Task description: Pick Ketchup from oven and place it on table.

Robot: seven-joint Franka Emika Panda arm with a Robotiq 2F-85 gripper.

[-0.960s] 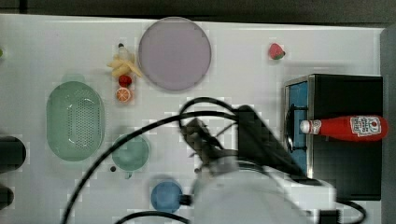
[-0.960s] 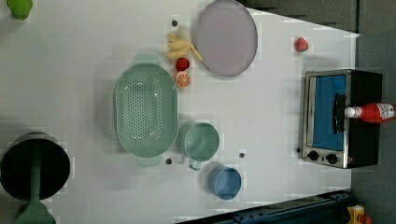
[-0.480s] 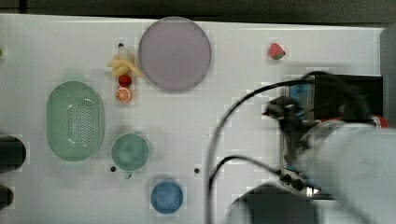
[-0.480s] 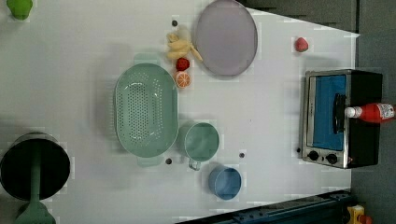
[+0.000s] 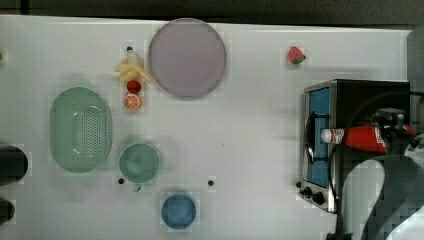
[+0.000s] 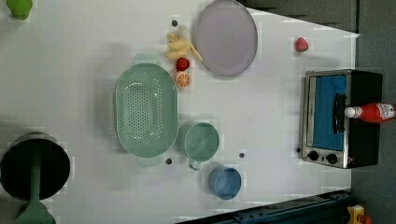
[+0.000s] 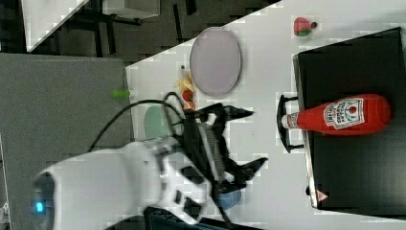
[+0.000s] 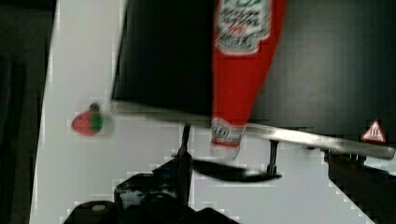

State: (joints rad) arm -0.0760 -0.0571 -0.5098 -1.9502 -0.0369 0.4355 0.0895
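The ketchup (image 5: 360,138), a red bottle with a white cap, lies on its side on the black top of the oven (image 5: 370,95), its cap poking out over the door handle. The right view shows the ketchup (image 7: 344,116) flat on the oven (image 7: 354,182). There my gripper (image 7: 246,139) stands open, empty, in front of the handle and apart from the bottle. In the wrist view the ketchup (image 8: 240,70) points cap-first toward my dark fingers (image 8: 180,170). The ketchup (image 6: 373,112) also shows in the left view. In the top view my arm covers the oven's lower right corner. The white table (image 5: 250,125) spreads wide.
A pale-purple plate (image 5: 186,57) and a strawberry (image 5: 295,55) sit along the top view's upper edge. A green colander (image 5: 80,129), green cup (image 5: 139,162), blue bowl (image 5: 178,210) and small fruit pieces (image 5: 131,75) lie at the top view's left. Cables trail over the oven.
My arm has swung from the middle of the table to the top view's right, over the oven. The ketchup has not moved. The gripper stayed open.
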